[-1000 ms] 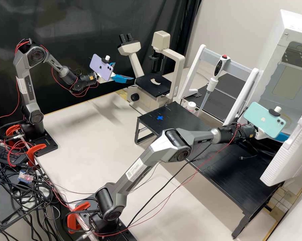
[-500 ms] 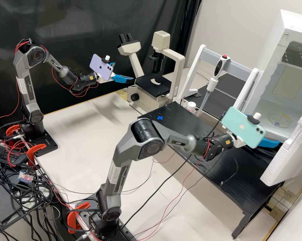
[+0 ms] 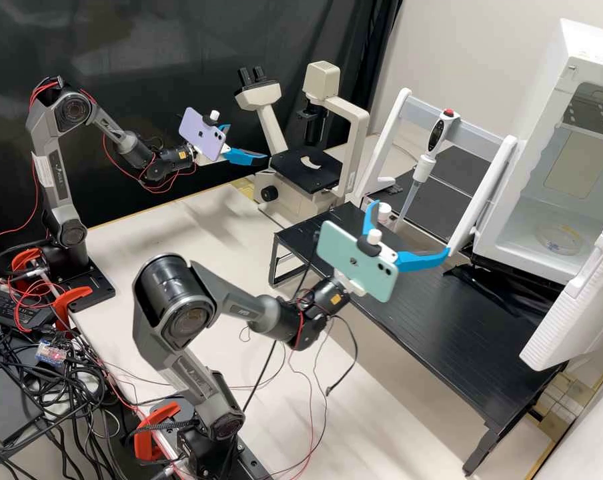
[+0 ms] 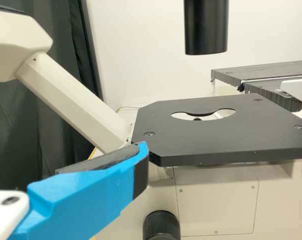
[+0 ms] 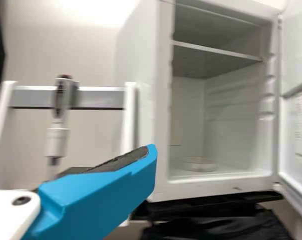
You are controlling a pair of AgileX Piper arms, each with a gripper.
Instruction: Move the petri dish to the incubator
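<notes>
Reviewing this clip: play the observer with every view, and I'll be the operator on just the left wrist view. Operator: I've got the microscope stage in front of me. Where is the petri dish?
Observer: The petri dish sits on the floor inside the incubator.
Operator: Is the right gripper holding anything?
Observer: No, the right gripper is open and empty, outside the incubator.
Operator: Has the incubator been closed up?
Observer: No, its door stands wide open.
</notes>
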